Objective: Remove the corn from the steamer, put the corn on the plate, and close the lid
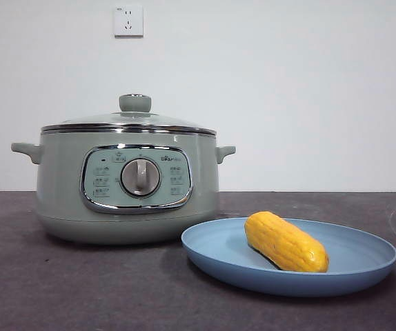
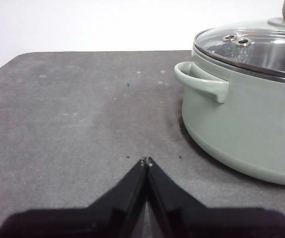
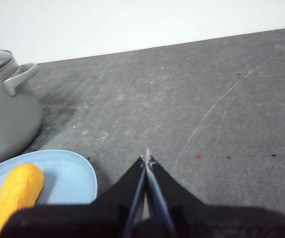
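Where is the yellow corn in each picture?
Front view: the corn lies on the blue plate, lower right.
Left wrist view: not in it.
Right wrist view: the corn is in the bottom left corner, on the plate.
Shared landmark: the green steamer, seen in all three views.

Steamer (image 1: 126,186), control panel (image 1: 136,178): a small brand mark sits to the upper right of the dial (image 1: 141,177), too small to read. Rows of small printed labels and icons flank the dial on both sides, none legible. No other text, numbers or signs can be read.
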